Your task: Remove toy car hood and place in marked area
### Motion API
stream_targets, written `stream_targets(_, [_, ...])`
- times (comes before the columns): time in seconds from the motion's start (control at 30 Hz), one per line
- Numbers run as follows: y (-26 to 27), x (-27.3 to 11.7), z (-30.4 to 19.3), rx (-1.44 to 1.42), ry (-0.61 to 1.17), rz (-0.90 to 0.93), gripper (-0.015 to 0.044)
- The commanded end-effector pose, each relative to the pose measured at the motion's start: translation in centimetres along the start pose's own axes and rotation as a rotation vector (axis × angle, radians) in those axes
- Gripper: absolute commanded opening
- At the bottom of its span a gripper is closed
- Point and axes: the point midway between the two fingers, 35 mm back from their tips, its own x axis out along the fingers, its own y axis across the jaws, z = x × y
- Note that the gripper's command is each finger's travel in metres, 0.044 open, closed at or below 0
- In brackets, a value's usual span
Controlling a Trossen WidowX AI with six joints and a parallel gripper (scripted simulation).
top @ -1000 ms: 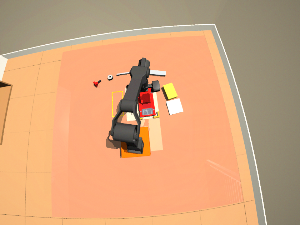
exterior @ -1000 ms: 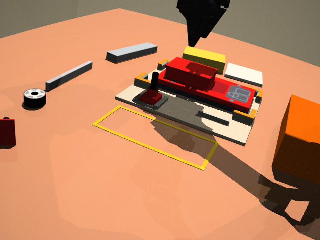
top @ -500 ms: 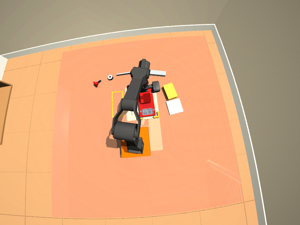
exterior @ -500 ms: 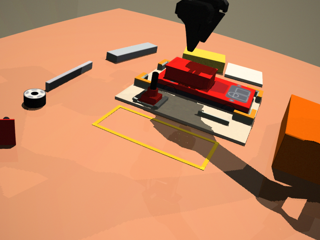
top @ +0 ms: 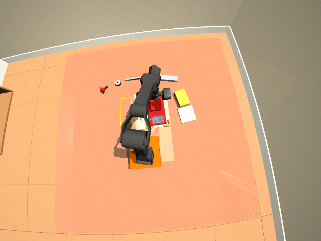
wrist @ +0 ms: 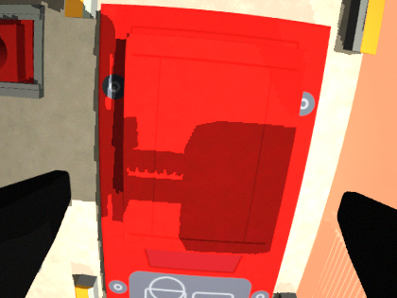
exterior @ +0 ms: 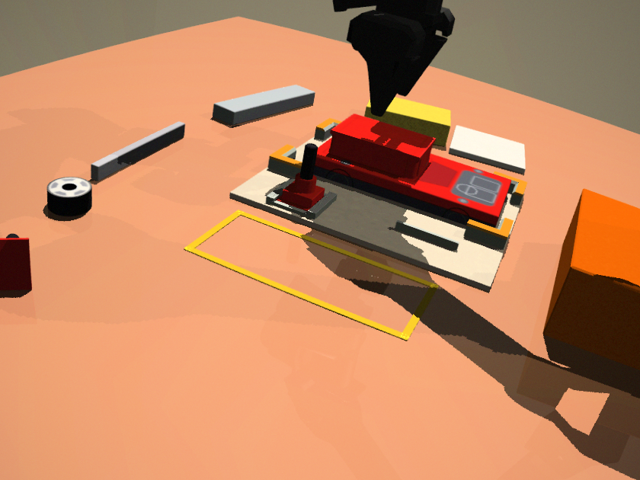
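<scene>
The hood, a red box (exterior: 373,152) (wrist: 213,89), sits on the red toy car (exterior: 440,176) (wrist: 213,16). The car lies between yellow-and-grey corner brackets on a cream board (exterior: 475,272). My gripper (exterior: 390,104) (wrist: 208,197) is open and empty. It points down just above the hood, its fingers on either side of it in the wrist view and its shadow on the hood's top. The marked area, a yellow outline (exterior: 296,292) (top: 120,112), lies beside the board with nothing inside but shadow. In the top view the arm hides the fingertips.
A red piece with a black post (exterior: 308,168) stands in a grey holder on the board, between car and outline. A yellow block (exterior: 416,114) and white slab (exterior: 488,149) lie behind the car. Two grey bars, a wheel (exterior: 69,197) and an orange block (exterior: 603,288) stand around.
</scene>
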Motion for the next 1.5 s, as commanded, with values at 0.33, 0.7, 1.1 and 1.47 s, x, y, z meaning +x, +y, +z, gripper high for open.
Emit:
stream_targets(0.33, [-0.1, 1.6, -0.1, 0.005, 0.010, -0.003, 0.0440])
stream_targets(0.7, [-0.1, 2.5, -0.1, 0.005, 0.010, -0.003, 0.0440])
stream_targets(1.1, [-0.1, 3.1, -0.1, 0.005, 0.010, -0.003, 0.0440])
stream_targets(1.47, [-0.1, 3.5, -0.1, 0.005, 0.010, -0.003, 0.0440])
